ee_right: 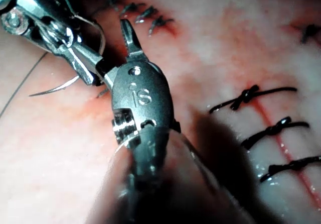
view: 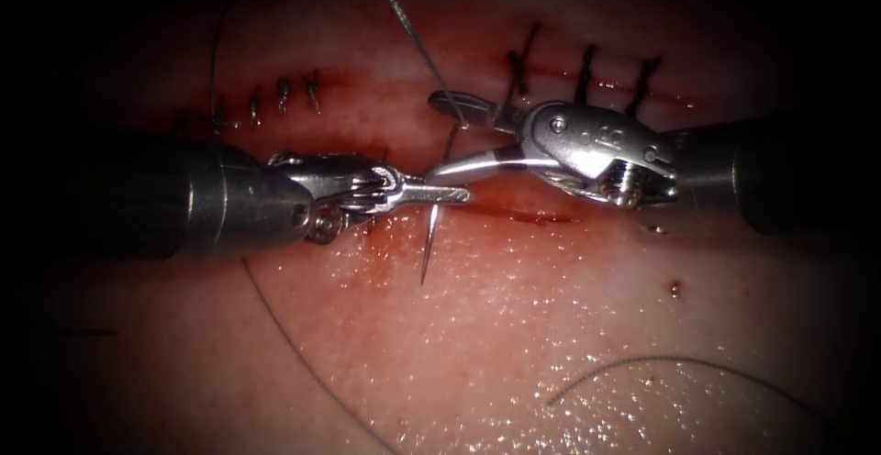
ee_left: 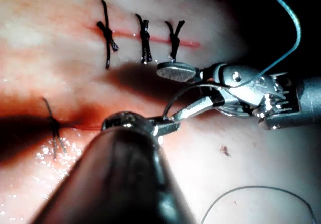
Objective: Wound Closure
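While the left tool (view: 440, 194) holds its jaws clamped on the curved needle (view: 433, 226) near mid-curve, the needle's sharp end hangs free below those jaws, pointing down over the wet tissue (view: 551, 327) and not in it. The rest of the curve rises from the jaws toward the right tool (view: 450, 134), whose two jaws stand spread apart, one above and one below the needle's upper part, gripping nothing. Thread (view: 413, 33) runs from beside the right tool's upper jaw up and away.

As a judgement, this looks like a handover between the tools. To do it well, the open jaws should close squarely across the needle's body, back from the tip, and the left tool should keep its grip firm until the other has a sure hold, so the curve does not twist.

Room is tight between the two tool tips, which nearly touch. Just behind the right tool lie three dark finished stitches (view: 587, 74), and behind the left tool a row of smaller stitches (view: 283, 95); both are best kept clear of. The red cut (view: 541, 218) runs just under the right tool's lower jaw. Open tissue lies wide below both tools, crossed by slack loops of thread that could snag.
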{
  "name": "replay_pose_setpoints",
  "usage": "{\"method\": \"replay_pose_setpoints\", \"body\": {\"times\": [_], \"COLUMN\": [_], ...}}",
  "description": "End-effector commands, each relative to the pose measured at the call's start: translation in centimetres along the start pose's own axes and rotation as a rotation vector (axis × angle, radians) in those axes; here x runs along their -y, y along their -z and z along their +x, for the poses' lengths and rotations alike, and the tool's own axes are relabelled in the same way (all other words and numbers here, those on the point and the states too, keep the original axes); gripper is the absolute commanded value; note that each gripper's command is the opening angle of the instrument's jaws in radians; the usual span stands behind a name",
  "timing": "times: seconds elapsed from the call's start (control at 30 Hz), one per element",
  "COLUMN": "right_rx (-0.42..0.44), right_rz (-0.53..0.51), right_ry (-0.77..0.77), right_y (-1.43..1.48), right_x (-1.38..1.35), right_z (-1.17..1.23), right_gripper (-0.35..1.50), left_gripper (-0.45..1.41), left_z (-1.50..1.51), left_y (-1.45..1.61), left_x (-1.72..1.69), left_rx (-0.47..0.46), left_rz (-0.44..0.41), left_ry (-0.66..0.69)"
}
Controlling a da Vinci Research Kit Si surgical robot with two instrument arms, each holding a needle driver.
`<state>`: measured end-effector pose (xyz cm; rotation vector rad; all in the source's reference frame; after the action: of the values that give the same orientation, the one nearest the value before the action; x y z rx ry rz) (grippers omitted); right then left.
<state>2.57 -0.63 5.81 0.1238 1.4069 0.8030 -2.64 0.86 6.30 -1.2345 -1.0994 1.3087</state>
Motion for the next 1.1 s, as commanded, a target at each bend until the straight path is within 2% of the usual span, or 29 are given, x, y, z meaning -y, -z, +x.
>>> {"method": "replay_pose_setpoints", "body": {"times": [0.03, 0.37, 0.6, 0.63, 0.67, 0.73, 0.83, 1.0, 1.07, 1.1], "right_rx": [-0.011, -0.050, -0.055, -0.056, -0.058, -0.064, -0.064, -0.031, -0.027, -0.025], "right_rz": [-0.002, -0.072, -0.081, -0.080, -0.083, -0.086, -0.088, -0.087, -0.076, -0.070], "right_ry": [-0.016, -0.033, -0.033, -0.032, -0.032, -0.031, -0.026, -0.016, -0.012, -0.010], "right_y": [-0.05, -0.07, -0.09, -0.09, -0.09, -0.09, -0.06, -0.06, -0.05, -0.06], "right_x": [0.06, 0.11, 0.10, 0.09, 0.09, 0.09, 0.10, 0.11, 0.12, 0.11], "right_z": [-0.08, -0.08, -0.08, -0.08, -0.08, -0.10, -0.13, -0.19, -0.23, -0.25], "right_gripper": [0.90, 0.83, 0.59, 0.51, 0.32, -0.35, -0.35, -0.35, -0.35, -0.35], "left_gripper": [-0.45, -0.45, -0.45, -0.45, -0.45, -0.45, -0.45, -0.45, -0.45, -0.37], "left_z": [-0.05, -0.08, -0.12, -0.13, -0.14, -0.16, -0.17, -0.18, -0.15, -0.14], "left_y": [-0.05, -0.03, -0.03, -0.04, -0.04, -0.05, -0.06, -0.04, -0.04, -0.04], "left_x": [0.05, 0.05, 0.05, 0.06, 0.06, 0.06, 0.06, 0.05, 0.05, 0.04], "left_rx": [-0.001, -0.006, -0.006, -0.006, -0.004, -0.001, 0.001, 0.010, -0.013, -0.035], "left_rz": [-0.005, -0.019, -0.027, -0.026, -0.029, -0.033, -0.035, -0.047, -0.008, 0.032], "left_ry": [0.000, -0.004, -0.025, -0.026, -0.027, -0.029, -0.036, -0.154, -0.188, -0.210]}}
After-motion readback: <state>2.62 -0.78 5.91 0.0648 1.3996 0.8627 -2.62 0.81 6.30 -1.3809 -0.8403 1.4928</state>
